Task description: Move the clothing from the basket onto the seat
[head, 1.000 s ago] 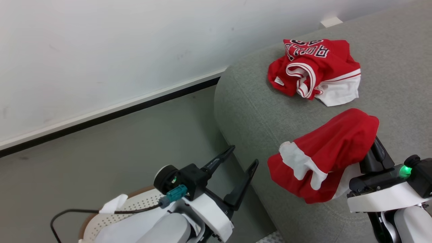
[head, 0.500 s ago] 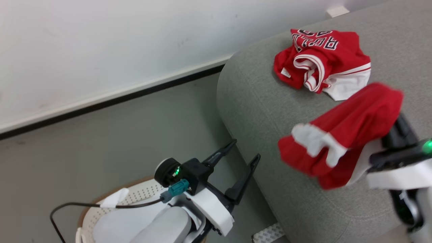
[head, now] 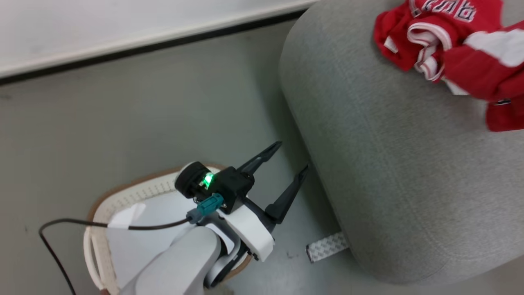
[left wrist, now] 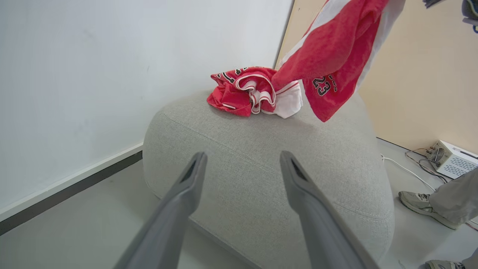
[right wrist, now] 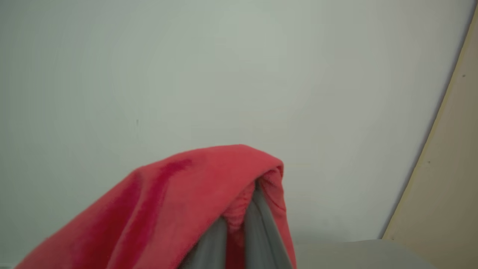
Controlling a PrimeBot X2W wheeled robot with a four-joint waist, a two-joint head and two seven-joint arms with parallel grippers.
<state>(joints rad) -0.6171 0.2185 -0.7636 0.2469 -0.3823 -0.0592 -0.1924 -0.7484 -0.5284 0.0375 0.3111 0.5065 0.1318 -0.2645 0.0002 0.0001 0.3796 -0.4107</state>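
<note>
A crumpled red jersey (head: 413,37) with white trim lies on the top of the light grey seat (head: 389,164). A second red garment (left wrist: 332,56) with a white stripe and the number 23 hangs in the air above the seat (left wrist: 261,157), just beside the jersey (left wrist: 246,91). My right gripper (right wrist: 246,213) is shut on this red garment (right wrist: 179,201), which drapes over its fingers. My left gripper (head: 292,156) is open and holds nothing, low beside the seat's side and above the white basket (head: 123,190), whose inside is largely hidden by my arm.
A white wall with a dark baseboard (head: 143,43) runs behind the grey floor. A strip of patterned tape (head: 327,247) lies at the seat's foot. A person's shoe (left wrist: 422,201), a white box (left wrist: 455,164) and cables sit on the floor beyond the seat.
The head camera has tilted down, shifting the whole picture. My right gripper has carried the hanging red garment higher and further over the seat, close to the jersey. The left gripper stays open.
</note>
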